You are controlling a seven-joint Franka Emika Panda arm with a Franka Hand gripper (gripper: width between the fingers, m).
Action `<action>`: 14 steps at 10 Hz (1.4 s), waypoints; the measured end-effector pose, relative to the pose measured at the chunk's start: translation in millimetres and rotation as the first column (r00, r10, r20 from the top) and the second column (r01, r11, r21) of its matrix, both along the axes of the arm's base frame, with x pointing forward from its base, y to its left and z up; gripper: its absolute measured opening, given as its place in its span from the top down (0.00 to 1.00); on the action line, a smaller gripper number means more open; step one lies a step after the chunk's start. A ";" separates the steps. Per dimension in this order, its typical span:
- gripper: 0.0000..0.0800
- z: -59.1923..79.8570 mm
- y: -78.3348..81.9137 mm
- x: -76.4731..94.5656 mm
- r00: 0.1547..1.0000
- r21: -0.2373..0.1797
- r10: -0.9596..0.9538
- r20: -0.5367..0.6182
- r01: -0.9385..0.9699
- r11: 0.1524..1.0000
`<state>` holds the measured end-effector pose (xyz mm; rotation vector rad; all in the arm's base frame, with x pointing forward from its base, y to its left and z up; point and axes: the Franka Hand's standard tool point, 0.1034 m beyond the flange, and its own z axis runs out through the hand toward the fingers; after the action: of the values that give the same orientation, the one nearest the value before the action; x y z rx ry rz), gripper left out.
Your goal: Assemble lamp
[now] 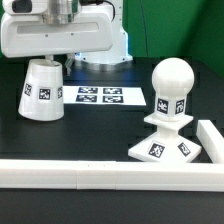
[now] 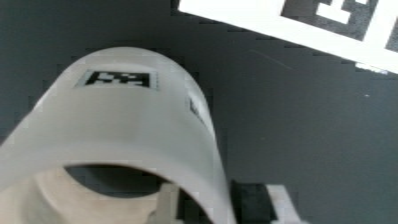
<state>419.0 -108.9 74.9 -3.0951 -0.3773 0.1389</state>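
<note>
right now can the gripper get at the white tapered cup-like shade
Yes: the gripper hangs directly over the white tapered plastic shade, which it already holds by the rim. Nothing lies between them.

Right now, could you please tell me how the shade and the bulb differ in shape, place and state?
The shade is a tapered cup; the bulb is a round head on a stem. The shade is at the exterior view's left, held by the rim in the claw; the bulb stands upright on the base at the right, far from the arm. Both are white and tagged.
</note>
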 end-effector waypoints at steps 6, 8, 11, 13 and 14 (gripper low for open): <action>0.94 48.7 90.0 72.4 0.991 0.058 -0.119 -0.064 0.122 0.991; 0.94 82.4 115.5 102.7 0.982 0.058 -0.174 -0.070 0.179 0.982; 0.94 95.9 135.2 118.6 0.981 0.049 -0.180 -0.068 0.184 0.982; 0.94 95.3 134.5 118.4 0.981 0.048 -0.182 -0.069 0.185 0.982; 0.94 95.1 134.6 118.3 0.981 0.048 -0.182 -0.070 0.185 0.982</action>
<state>537.4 25.6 170.0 -3.0415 -0.0907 0.2207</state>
